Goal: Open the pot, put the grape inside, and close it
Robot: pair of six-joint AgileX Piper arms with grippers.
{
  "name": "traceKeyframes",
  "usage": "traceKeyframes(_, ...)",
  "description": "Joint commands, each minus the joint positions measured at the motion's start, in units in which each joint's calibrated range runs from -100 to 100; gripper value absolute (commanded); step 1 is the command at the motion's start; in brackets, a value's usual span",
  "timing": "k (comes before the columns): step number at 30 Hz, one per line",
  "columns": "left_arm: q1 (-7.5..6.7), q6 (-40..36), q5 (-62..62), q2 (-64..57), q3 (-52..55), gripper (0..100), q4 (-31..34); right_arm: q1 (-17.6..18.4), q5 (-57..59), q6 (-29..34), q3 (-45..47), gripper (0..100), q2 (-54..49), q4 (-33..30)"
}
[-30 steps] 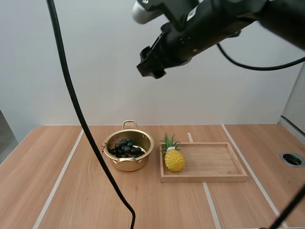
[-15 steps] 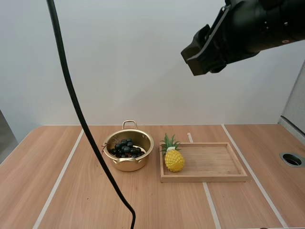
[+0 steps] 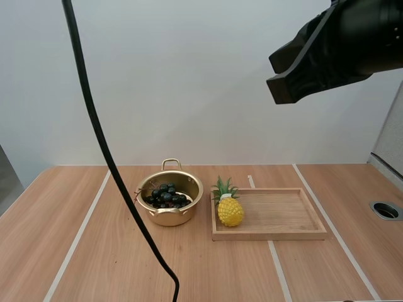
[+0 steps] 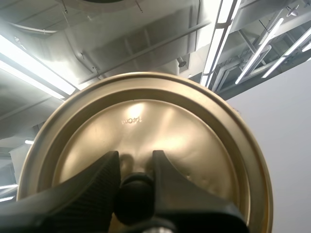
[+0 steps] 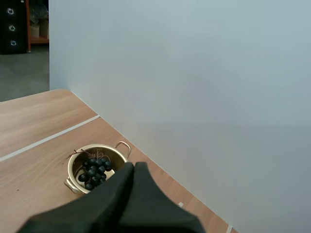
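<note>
Pale wooden table [image 3: 94, 251] with light seams, white wall behind. Near its middle, gold two-handled pot [image 3: 169, 217], uncovered, holding a bunch of grapes [image 3: 166, 195]. Just right of the pot, shallow wooden tray [image 3: 271, 234], with a yellow toy pineapple [image 3: 230, 211] upright at the end nearest the pot.

Lid [image 4: 146, 131] off the pot, carried by the left gripper [image 4: 136, 160], jaws pinching its dark knob [image 4: 136, 194] from both sides. Cannot tell where it hangs relative to the pot.

Right gripper [image 5: 133, 167] pressed together into one dark wedge, high above the table. Right arm [image 3: 334, 50] now up and well right of the pot, shifted from nearly above it a second ago. Pot, grapes, tray and pineapple unmoved.

Grapes: round, near-black berries heaped below the rim, thin reddish stems poking out on the side away from the tray.
</note>
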Motion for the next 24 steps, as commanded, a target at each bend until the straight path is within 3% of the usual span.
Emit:
traceKeyframes(1, 0.05, -0.4, -2.0, -0.4, -0.3, 0, 0.5, -0.3, 0.0, 0.8, 2.2, 0, -3.4, 0.4)
traceKeyframes(12, 0.05, -0.4, 0.2, -0.4, -0.3, 0, 0.5, -0.3, 0.0, 0.9, 17.9, 0, -13.8, 0.2)
traceKeyframes(24, 0.05, -3.0, 29.1, 0.4, 3.9, 0, 0.5, -0.3, 0.0, 0.9, 18.4, 0, -14.7, 1.5)
